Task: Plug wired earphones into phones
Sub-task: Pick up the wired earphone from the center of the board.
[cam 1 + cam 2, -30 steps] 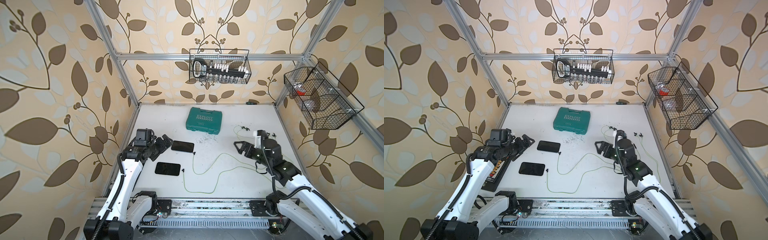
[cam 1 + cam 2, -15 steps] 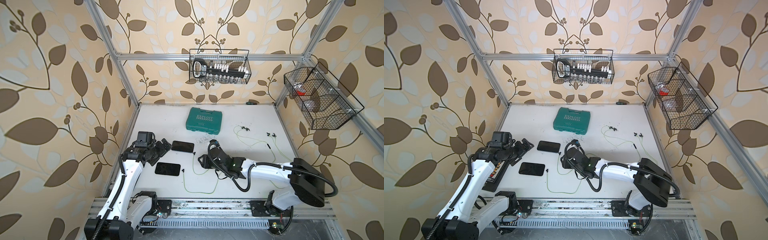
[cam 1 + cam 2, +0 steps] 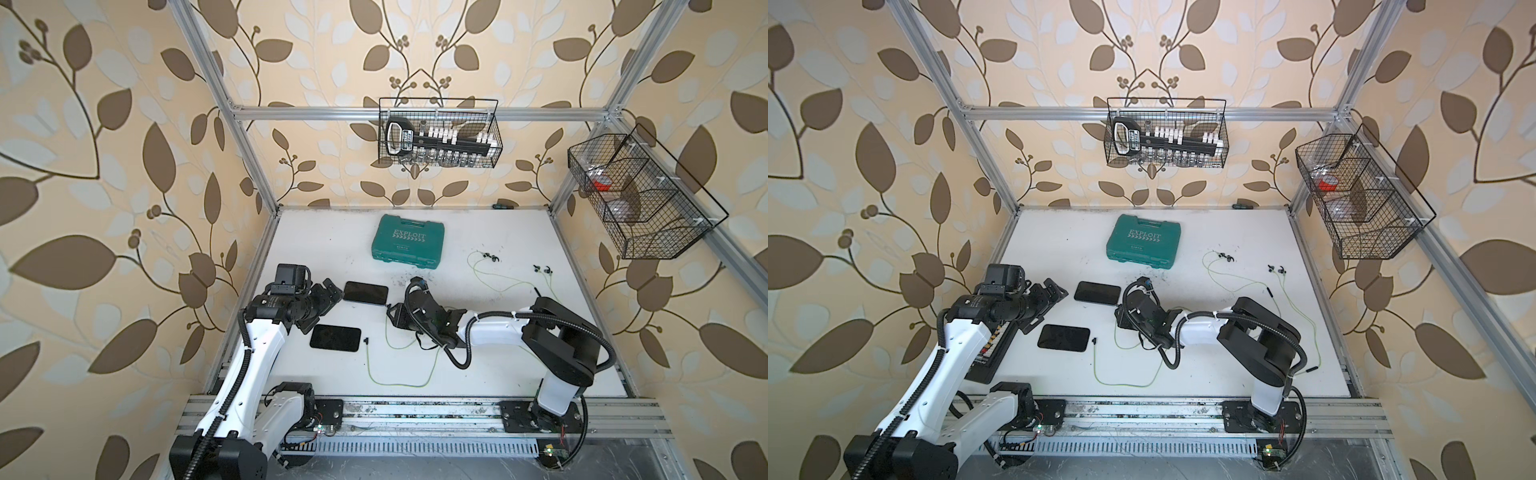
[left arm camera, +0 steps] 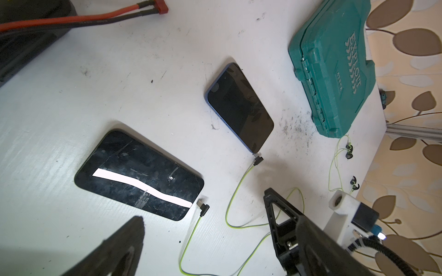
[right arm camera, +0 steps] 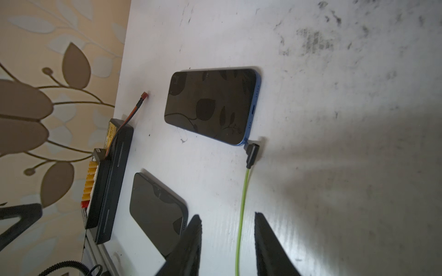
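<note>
Yellow-green cable (image 5: pixel 242 203) between parted fingers (image 5: pixel 191 239) of right hand (image 5: pixel 226 213), unclamped; plug (image 5: pixel 251 153) at phone (image 5: pixel 210 105) corner; left hand (image 4: pixel 203 203) spread.

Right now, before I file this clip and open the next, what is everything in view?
table: 1, white, floor of the framed cell.
phones: 2, black, left half of the table, one farther back than the other.
wired earphones: 2, yellow-green cables, a black plug lying at each phone, neither inserted; buds rear right.
tool case: 1, teal-green, rear middle.
box: 1, black with yellow-red labels, table's left edge under the left arm.
wire baskets: 2, black, rear wall and right wall.
arms: 2, white and black, from the front rail.
left hand: open, beside the phones.
right hand: open, astride the far phone's cable.
</note>
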### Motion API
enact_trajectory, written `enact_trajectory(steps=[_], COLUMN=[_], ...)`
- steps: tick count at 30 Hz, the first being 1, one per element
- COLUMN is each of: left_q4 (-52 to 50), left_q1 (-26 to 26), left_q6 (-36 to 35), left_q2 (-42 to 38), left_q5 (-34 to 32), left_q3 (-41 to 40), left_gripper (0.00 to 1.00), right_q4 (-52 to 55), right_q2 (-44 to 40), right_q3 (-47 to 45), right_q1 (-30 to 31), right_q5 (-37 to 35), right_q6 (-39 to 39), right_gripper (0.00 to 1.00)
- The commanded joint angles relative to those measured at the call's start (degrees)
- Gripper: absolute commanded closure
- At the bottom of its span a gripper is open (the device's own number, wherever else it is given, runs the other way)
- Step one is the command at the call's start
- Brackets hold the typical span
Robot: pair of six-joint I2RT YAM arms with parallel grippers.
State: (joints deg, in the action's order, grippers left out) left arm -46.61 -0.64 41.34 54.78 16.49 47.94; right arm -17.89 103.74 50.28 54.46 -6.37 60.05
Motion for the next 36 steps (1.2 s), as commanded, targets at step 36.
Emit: enact_trajectory(steps=[36], left_q4=[-0.9], left_q1=[0.6], left_q6=[0.8], left_q2=[0.7], left_q5=[-1.1], left_q3=[0.2], left_gripper=[0.01], right_q4=[-10.6], right_q2=[12.2], right_q3=[3.3], right_q1=[-3.9], right_q5=[3.5], right_q6=[6.3], right_gripper=[0.91])
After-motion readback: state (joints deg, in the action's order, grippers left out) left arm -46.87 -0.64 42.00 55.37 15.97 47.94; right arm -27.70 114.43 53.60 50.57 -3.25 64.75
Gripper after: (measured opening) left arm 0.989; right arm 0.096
